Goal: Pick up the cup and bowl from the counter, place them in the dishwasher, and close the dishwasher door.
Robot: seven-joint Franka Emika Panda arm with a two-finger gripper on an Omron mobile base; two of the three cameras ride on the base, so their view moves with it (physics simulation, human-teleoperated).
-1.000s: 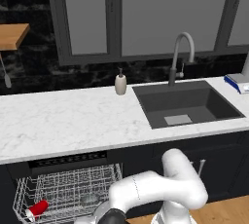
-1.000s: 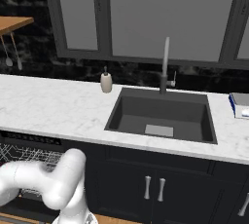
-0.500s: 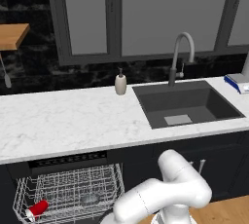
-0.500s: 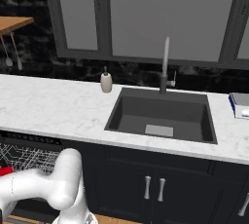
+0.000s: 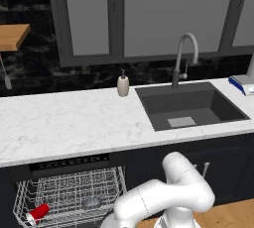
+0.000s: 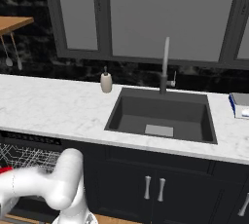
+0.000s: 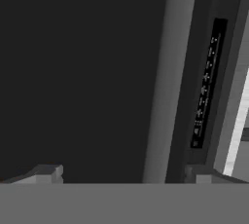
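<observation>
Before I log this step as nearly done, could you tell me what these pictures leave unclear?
- Gripper: in the hand view just the fingertips rise at the bottom; nothing between them.
- Bowl: left base view, a faint grey shape behind the rack wires; too small to confirm how it sits.
- Cup: lies low in the rack; its opening is not visible.
- Dishwasher door: below the base views' edge.
</observation>
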